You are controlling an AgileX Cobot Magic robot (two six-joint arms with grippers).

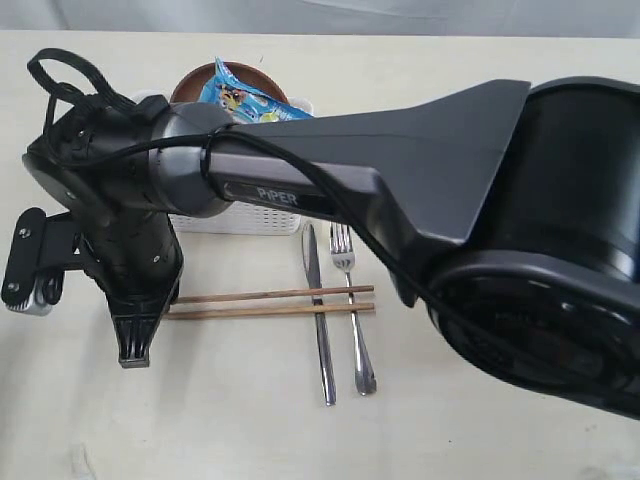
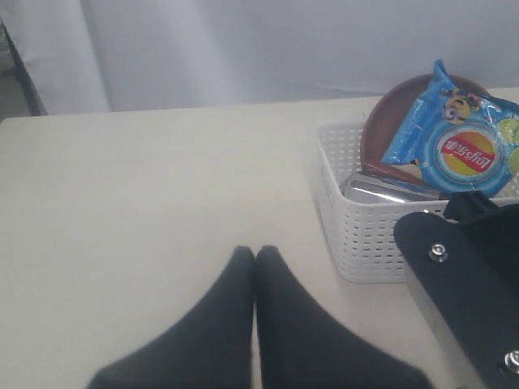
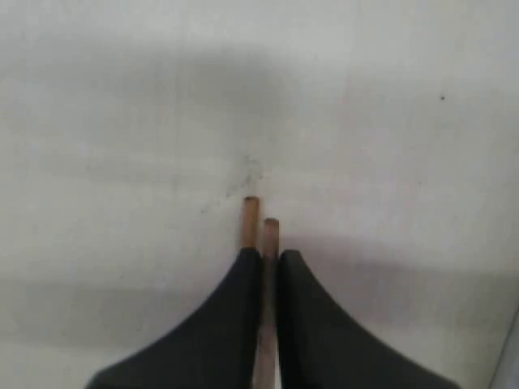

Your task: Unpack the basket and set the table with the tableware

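Tabletop (image 1: pixel 250 430): pale beige, matt, smooth, with a few faint marks.
Basket (image 2: pixel 357 235): white moulded plastic, perforated lattice walls, low sheen.
Chip bag (image 2: pixel 454 142): glossy printed blue film, creased.
Plate (image 2: pixel 379 134): brown wood, smooth, satin.
Metal vessel (image 2: pixel 381 193) in the basket: bright, polished, mirror-like along the rim.
Knife (image 1: pixel 322 330) and fork (image 1: pixel 355 320): polished steel, reflective.
Chopsticks (image 1: pixel 270 295): reddish-brown wood, smooth, dull.
Left gripper (image 2: pixel 255 259) and right gripper (image 3: pixel 270 258): matt black fingers, smooth.
Arm casing (image 1: pixel 400 160): matt black plastic.
Forearm sleeve (image 1: pixel 190 150): grey, slight gloss.
Cable (image 1: pixel 60 75): black, rubbery.
Screw heads (image 2: pixel 438 252): bright metal on black housing.
Backdrop (image 2: pixel 243 49): pale, cloth-like, matt, softly folded.
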